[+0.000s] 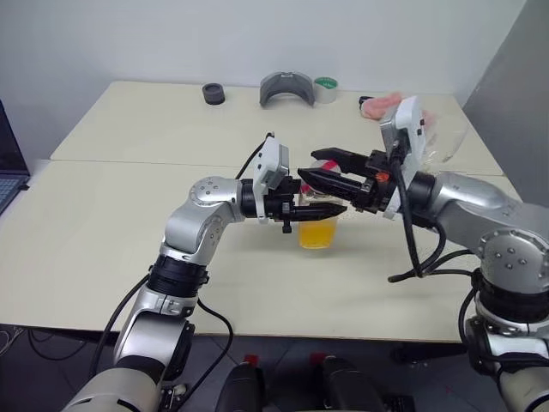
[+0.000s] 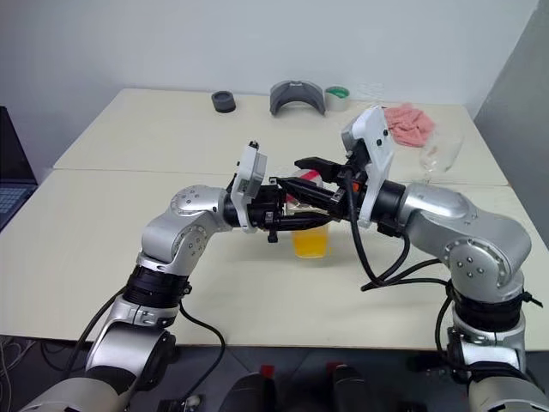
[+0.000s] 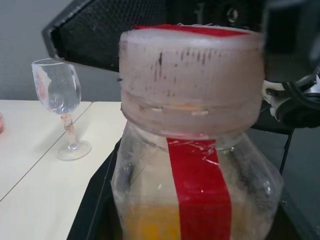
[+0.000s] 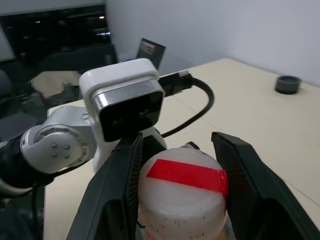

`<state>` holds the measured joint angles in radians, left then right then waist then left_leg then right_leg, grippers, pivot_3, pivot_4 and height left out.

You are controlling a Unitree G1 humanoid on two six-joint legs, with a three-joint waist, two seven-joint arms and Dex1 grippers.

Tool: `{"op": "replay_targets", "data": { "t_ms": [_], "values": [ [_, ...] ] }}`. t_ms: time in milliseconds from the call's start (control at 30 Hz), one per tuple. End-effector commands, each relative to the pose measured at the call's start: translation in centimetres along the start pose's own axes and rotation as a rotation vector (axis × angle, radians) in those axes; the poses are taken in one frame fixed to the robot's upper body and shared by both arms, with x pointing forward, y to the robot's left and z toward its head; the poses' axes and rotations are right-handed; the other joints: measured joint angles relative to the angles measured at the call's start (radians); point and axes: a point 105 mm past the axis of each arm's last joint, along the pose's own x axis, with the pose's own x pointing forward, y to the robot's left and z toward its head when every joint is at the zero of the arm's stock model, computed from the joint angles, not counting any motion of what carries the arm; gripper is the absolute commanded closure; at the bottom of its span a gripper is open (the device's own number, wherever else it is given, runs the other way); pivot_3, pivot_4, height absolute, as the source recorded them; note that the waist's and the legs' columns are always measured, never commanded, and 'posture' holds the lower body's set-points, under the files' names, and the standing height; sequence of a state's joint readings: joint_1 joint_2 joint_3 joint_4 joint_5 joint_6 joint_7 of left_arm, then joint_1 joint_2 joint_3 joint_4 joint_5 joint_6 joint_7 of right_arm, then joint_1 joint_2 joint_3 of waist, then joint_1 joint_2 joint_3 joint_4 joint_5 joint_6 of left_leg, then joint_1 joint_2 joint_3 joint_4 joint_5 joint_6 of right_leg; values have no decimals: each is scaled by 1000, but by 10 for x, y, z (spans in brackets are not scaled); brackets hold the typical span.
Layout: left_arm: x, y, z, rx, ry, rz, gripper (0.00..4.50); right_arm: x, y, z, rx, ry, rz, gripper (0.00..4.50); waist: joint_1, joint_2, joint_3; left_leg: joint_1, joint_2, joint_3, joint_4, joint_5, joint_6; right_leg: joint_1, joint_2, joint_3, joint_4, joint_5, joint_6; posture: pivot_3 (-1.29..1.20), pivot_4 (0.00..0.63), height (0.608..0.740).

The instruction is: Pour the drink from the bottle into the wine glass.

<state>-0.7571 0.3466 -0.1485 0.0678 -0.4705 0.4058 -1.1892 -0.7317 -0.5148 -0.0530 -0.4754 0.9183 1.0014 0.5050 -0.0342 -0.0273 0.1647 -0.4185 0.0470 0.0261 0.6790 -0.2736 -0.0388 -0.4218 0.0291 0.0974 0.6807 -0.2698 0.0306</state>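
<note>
Left tool point(image 1: 310, 209): my fingers are clamped on the bottle's body, holding it upright above the worktop point(image 1: 103, 249) in front of me.
Bottle point(image 3: 195, 165): held at mid-scene between my two tools, red label strip facing my left wrist camera.
Drink point(image 1: 316, 232): orange liquid fills the bottle's lower part, below my fingers.
Cap point(image 4: 182, 192): white with a red stripe, sitting between my right fingers.
Right tool point(image 4: 181, 187): reaches in from the right, one finger point(image 4: 122, 187) on each side of the cap, pressed against it.
Wine glass point(image 2: 440, 153): upright on the worktop at far right, well apart from both tools.
</note>
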Motion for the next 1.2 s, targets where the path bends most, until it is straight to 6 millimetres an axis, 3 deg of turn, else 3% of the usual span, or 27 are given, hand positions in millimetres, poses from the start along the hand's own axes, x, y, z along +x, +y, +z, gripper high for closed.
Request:
{"op": "replay_targets", "data": {
  "t_ms": [33,467,767,800,1000,1200],
  "values": [
    [1,-8,16,56,-44,-27,2631,-1,4,17,-12,-86,169,2630,0,0,0,0,0,0,0,0,0,0,0,0,0,0,0,0,150,740],
    [-5,-13,18,50,-41,-10,2631,18,1,14,-144,-45,537,2630,2,0,0,0,0,-1,0,0,0,0,0,0,0,0,0,0,150,740],
    [-8,-14,18,48,-34,-2,2631,21,-6,11,-194,-28,584,2630,2,0,0,1,0,-1,0,0,0,0,-1,0,1,0,0,0,150,740],
    [-8,-13,18,48,-33,-1,2631,21,-7,11,-199,-25,580,1896,2,0,0,1,0,-1,0,0,0,0,-1,0,1,0,0,0,150,740],
    [-7,-12,18,46,-34,-1,2631,7,-14,12,-191,-9,521,37,3,1,0,1,0,-1,0,0,0,0,-1,-1,1,0,0,0,150,740],
    [-5,-10,18,48,-40,-2,2631,-12,-15,16,-179,10,374,37,3,0,0,0,0,-1,0,0,0,0,-1,-1,1,0,0,0,150,740]
  ]
}}
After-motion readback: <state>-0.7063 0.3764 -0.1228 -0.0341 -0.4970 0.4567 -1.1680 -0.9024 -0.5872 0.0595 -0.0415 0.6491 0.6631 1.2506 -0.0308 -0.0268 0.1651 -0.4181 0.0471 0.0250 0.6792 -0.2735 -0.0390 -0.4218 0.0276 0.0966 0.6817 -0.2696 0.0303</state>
